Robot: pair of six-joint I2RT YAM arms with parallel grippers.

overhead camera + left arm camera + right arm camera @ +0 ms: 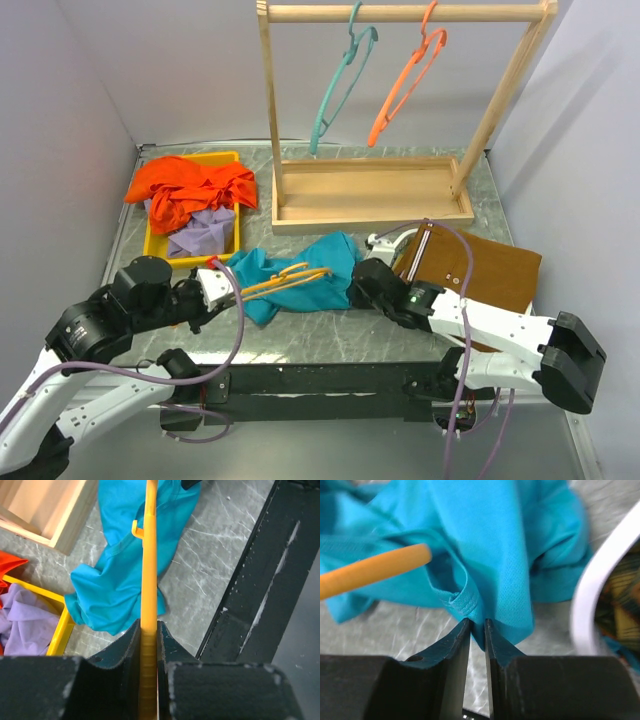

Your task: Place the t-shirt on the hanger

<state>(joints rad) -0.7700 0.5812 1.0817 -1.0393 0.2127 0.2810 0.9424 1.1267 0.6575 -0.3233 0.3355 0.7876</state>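
Observation:
The teal t-shirt (pixel 300 275) lies crumpled on the table's middle. The yellow hanger (pixel 290 279) is held above it, pointing right. My left gripper (pixel 222 281) is shut on the hanger's left end; in the left wrist view the hanger (pixel 149 570) runs up from between the jaws over the t-shirt (pixel 115 585). My right gripper (pixel 356 280) is partly open at the t-shirt's right edge; in the right wrist view a fold of the t-shirt (pixel 495 570) is between the jaws and the hanger's tip (pixel 375 570) shows at the left.
A yellow tray (pixel 195 205) at the back left holds an orange-red garment (pixel 190 185) and a lavender garment (pixel 200 232). A wooden rack (pixel 370 190) behind carries a teal hanger (pixel 342 80) and an orange hanger (pixel 405 80). A brown board (pixel 490 265) lies right.

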